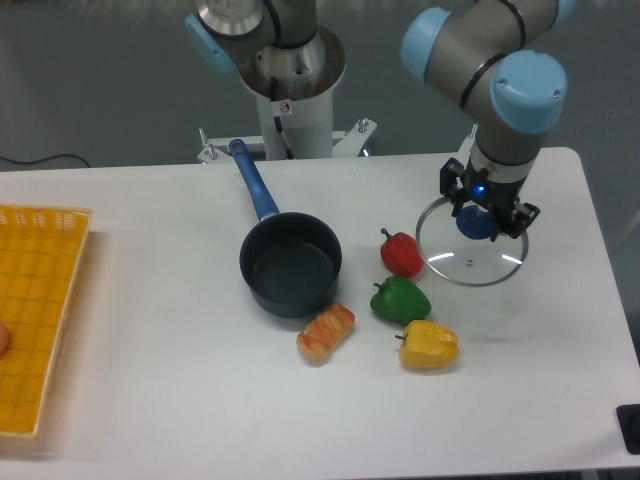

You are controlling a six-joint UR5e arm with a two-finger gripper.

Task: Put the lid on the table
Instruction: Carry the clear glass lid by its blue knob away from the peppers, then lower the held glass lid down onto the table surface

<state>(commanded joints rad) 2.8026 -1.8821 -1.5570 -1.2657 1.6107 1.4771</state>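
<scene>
Lid (470, 262) right of 3 peppers (402, 299); saucepan (290, 262) left.

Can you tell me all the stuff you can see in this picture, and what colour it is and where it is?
Lid: 1, clear glass with blue knob, right side of the table, held by its knob
Saucepan: 1, dark with blue handle, middle of the table, uncovered
Red pepper: 1, red, between saucepan and lid
Green pepper: 1, green, just in front of the red pepper
Yellow pepper: 1, yellow, in front of the green pepper
Orange food piece: 1, orange and white, in front of the saucepan
Tray: 1, yellow-orange mesh, left edge
Table: 1, white
Pincer: 1, black, shut on the lid's knob
Arm: 1, grey with light blue caps, over the right side
</scene>
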